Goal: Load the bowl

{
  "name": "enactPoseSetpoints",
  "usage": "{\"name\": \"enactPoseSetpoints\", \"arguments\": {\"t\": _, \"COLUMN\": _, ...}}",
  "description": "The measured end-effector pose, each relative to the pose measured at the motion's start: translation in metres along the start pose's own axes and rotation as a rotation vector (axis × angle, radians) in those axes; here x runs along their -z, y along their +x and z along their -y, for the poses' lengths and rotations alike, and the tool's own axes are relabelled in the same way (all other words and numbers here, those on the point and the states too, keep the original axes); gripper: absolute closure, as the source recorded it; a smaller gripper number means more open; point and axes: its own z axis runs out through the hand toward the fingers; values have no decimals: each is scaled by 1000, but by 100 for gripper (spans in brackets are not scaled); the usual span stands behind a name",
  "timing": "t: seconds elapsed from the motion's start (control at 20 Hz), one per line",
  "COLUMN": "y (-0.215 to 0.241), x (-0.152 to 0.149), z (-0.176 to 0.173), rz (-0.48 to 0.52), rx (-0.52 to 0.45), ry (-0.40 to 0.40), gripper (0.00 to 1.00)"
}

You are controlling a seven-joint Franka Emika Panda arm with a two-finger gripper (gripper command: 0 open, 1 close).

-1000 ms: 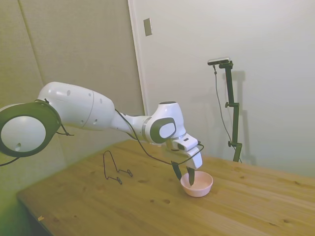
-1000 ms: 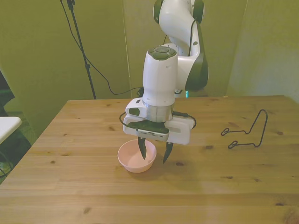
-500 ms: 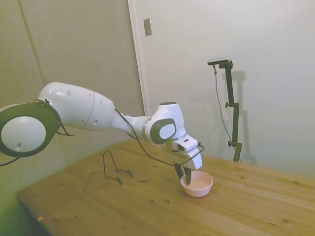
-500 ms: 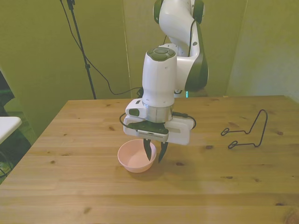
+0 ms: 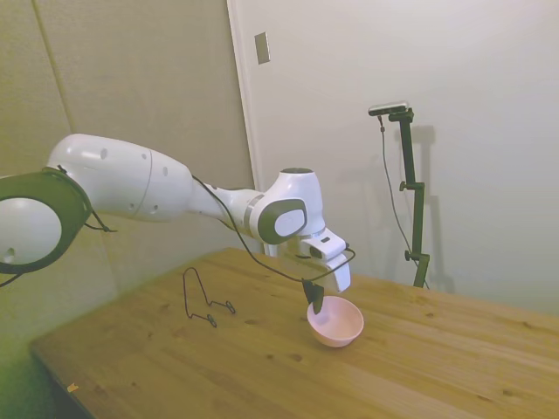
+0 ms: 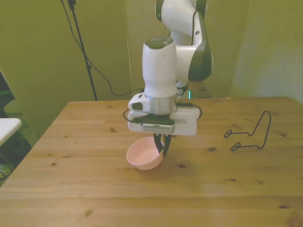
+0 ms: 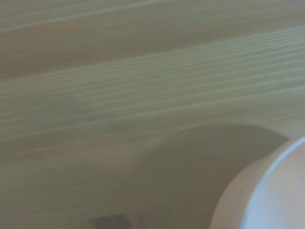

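Pink plastic sat pinched between the two dark fingers of the hand (image 6: 161, 146) — they were clamped on one edge of the bowl (image 6: 144, 154), the edge nearer the front view's right. The bowl looked lifted a little off the counter (image 6: 94, 189) and tipped, with its far side hanging lower. In the wrist view only a blurry bit of its pale rim (image 7: 271, 191) showed, with a shadow on the wood beside it.

What could go wrong? The grip was on just one thin edge, so the smooth bowl could slip out or swing if the arm moved fast. It could also tip more and drop back on the wood. I think the bowl was meant for the black wire rack (image 6: 251, 135), which stood well apart toward the front view's right — a long way to carry it on such a small hold. The thin wires could catch the rim if the bowl came in crooked.

The counter was pale wood with dark knots. Behind it were plain walls, a white door frame and a hanging black cable.
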Motion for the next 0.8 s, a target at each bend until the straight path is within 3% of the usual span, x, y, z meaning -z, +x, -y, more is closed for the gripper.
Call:
{"name": "enactPoseSetpoints", "arguments": {"t": 0.3, "y": -61, "x": 54, "z": 17, "rz": 102, "rx": 94, "ry": 110, "gripper": 100}}
{"name": "enactPoseSetpoints", "arguments": {"t": 0.5, "y": -128, "x": 90, "z": 41, "rz": 124, "rx": 193, "ry": 147, "gripper": 100}}
{"name": "enactPoseSetpoints", "arguments": {"t": 0.6, "y": -129, "x": 88, "z": 41, "rz": 134, "rx": 205, "ry": 156, "gripper": 100}}
{"name": "enactPoseSetpoints", "arguments": {"t": 0.8, "y": -139, "x": 73, "z": 47, "rz": 218, "rx": 290, "ry": 253, "gripper": 100}}
